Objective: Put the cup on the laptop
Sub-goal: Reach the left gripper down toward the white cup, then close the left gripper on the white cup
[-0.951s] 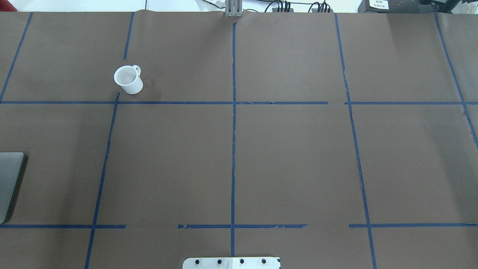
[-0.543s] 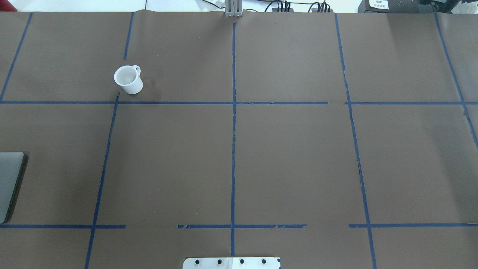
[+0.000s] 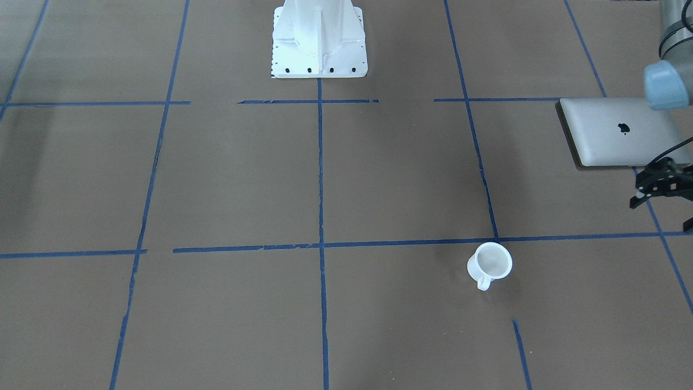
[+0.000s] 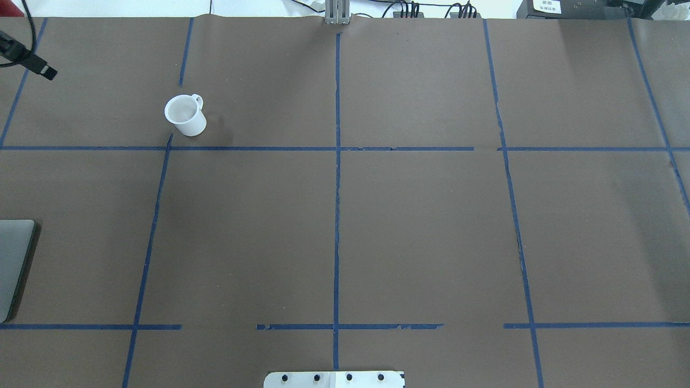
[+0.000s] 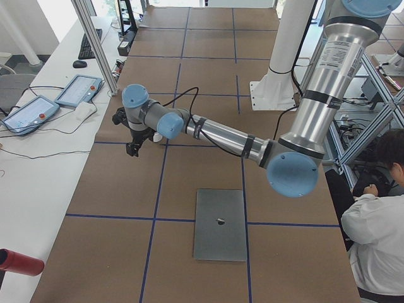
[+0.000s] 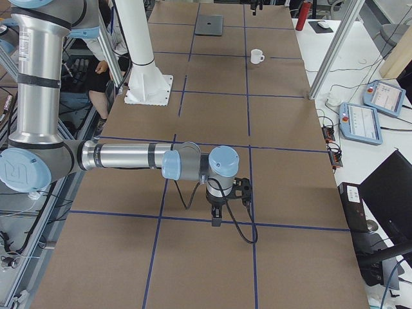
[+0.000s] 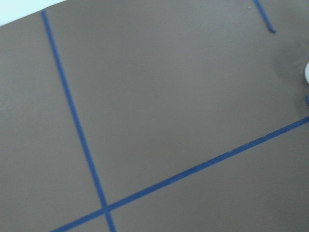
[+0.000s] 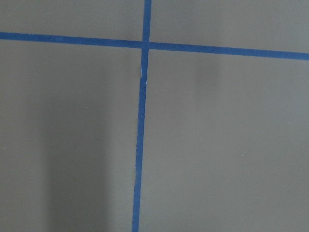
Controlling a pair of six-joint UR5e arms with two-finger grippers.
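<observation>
**Hovering near the left edge, cup not yet lifted**

Standing upright on the brown counter [image 4: 420, 226], the cup [image 4: 185, 114] sits in the far-left part, well in from both the far edge and the left edge. Its mouth is up and its handle points toward the far edge. It is just beyond a crossing of blue tape lines [image 4: 337, 215]. Nothing touches it.

The laptop [image 3: 617, 132] lies closed and flat against the left edge, nearer the robot's side, logo up. It is well apart from the cup.

The left gripper [image 3: 663, 212] hangs above the counter by the left edge, just past the laptop's far side. It is partly cut off by the frame, but two fingertips show apart with nothing between them.

The right gripper [image 6: 228, 203] hangs over a tape line toward the right edge, far from both objects. Only the side camera shows it, so I cannot tell whether its jaws are apart or together.
</observation>
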